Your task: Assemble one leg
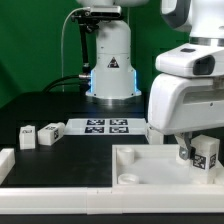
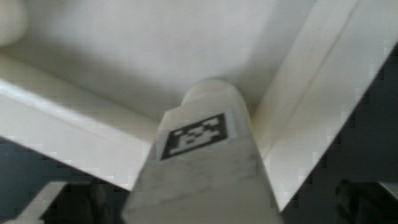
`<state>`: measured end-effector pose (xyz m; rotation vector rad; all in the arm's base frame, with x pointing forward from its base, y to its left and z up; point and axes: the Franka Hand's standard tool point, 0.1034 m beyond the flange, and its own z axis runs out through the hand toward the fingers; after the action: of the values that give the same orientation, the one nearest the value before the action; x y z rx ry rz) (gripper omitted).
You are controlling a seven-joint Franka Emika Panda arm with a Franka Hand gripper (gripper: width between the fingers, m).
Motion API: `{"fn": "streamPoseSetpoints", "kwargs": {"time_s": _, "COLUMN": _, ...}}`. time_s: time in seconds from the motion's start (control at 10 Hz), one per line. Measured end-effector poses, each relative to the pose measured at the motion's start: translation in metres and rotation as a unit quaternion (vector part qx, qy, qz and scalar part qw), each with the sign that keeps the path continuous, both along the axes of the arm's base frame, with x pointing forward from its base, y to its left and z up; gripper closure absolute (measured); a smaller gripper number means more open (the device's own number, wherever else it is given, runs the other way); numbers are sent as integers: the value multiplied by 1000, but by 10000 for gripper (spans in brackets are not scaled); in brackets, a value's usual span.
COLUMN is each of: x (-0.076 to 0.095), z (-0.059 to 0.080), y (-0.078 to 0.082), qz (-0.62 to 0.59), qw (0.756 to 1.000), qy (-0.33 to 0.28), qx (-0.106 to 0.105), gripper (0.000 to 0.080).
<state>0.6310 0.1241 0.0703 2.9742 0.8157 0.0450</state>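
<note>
Wrist view: tapered matte white leg (image 2: 199,160), square black-and-white tag

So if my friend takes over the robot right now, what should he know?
Hand: open around a leg, which stands upright on the white square panel, near the corner at the exterior view's right. The wrist view shows that leg on the panel.
Three more legs lie on the table beside the marker board.
Done: leg picked up and brought over.
Left: perhaps screwing it into the panel; whether it is tight yet, I cannot tell.
</note>
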Motion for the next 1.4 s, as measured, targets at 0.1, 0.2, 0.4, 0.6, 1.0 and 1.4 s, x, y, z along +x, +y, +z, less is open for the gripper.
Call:
{"fn": "streamPoseSetpoints", "kwargs": {"time_s": 0.1, "x": 1, "z": 0, "y": -4, "qz": 55, "qw": 998, "qy": 1, "qx": -3, "gripper": 150}}
{"fn": "streamPoseSetpoints", "kwargs": {"time_s": 0.2, "x": 2, "z": 0, "y": -6, "qz": 56, "qw": 998, "qy": 1, "qx": -3, "gripper": 150}}
{"fn": "streamPoseSetpoints", "kwargs": {"time_s": 0.4, "x": 1, "z": -1, "y": -6, "qz": 55, "qw": 998, "qy": 2, "qx": -3, "gripper": 281}}
{"fn": "streamPoseSetpoints", "kwargs": {"time_s": 0.6, "x": 0, "z": -2, "y": -6, "qz": 55, "qw": 998, "qy": 4, "qx": -3, "gripper": 505}}
{"fn": "streamPoseSetpoints", "kwargs": {"time_s": 1.0, "x": -1, "z": -2, "y": -5, "qz": -80, "qw": 997, "qy": -1, "qx": 5, "gripper": 505}}
{"fn": "streamPoseSetpoints", "kwargs": {"time_s": 1.4, "x": -1, "z": -3, "y": 0, "qz": -371, "qw": 928, "qy": -15, "qx": 16, "gripper": 505}}
